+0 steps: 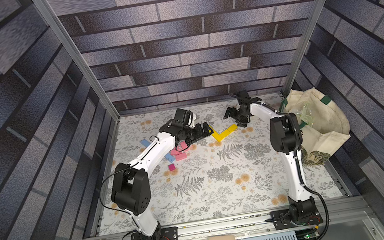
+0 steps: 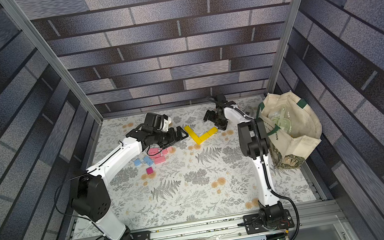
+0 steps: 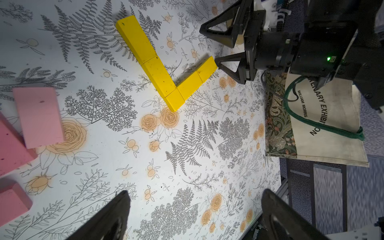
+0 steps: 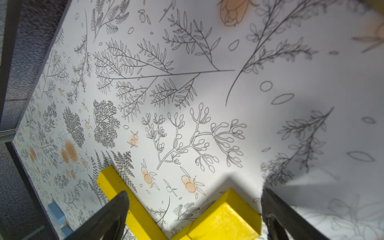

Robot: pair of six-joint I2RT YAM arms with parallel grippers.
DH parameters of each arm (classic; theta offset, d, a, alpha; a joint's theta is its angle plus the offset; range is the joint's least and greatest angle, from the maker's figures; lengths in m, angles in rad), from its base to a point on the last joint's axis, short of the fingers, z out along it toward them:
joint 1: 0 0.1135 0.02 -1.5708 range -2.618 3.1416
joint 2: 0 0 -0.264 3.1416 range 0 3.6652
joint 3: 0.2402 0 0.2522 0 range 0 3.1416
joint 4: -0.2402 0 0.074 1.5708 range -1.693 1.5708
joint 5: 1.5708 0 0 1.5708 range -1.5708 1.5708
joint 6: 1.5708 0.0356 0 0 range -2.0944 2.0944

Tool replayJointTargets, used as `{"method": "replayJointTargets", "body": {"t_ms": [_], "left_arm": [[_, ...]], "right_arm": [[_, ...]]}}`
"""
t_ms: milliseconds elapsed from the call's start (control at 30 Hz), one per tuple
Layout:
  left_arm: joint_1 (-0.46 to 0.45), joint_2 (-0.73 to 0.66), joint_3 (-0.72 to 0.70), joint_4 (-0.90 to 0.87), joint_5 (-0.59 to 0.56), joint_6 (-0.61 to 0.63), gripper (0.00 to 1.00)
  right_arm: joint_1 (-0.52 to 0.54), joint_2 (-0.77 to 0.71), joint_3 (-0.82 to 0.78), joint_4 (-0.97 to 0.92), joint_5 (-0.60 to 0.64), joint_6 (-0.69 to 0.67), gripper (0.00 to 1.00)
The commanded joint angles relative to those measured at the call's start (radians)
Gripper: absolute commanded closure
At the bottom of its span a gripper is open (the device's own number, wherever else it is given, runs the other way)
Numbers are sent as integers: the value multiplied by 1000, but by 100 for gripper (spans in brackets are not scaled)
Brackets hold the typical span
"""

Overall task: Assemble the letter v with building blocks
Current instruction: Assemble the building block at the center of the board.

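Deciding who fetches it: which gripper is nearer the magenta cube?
Left. The left gripper is beyond the magenta cube, at the long arm of the yellow V; the right gripper farther, at its short arm.

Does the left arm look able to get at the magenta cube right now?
Probably yes: the magenta cube sits alone on the mat, clear of the pink blocks, and the left gripper is open, though it must pull back.

V of blocks (image 2: 203, 137) on table (image 2: 197, 197): loose blocks (image 2: 159, 159) left of it, small cube (image 2: 149, 170) further left-front, left gripper (image 2: 182, 135) just left, right gripper (image 3: 208, 46) at its right arm's tip, tote bag (image 2: 299, 135) well right.
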Motion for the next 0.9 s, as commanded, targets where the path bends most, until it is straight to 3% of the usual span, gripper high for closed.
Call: {"method": "replayJointTargets", "body": {"t_ms": [0, 867], "left_arm": [[-8, -6, 28, -29, -18, 32, 0], [-11, -6, 30, -31, -18, 34, 0]], "right_arm": [[-1, 24, -36, -37, -22, 15, 0], [1, 9, -27, -45, -33, 34, 0]]}}
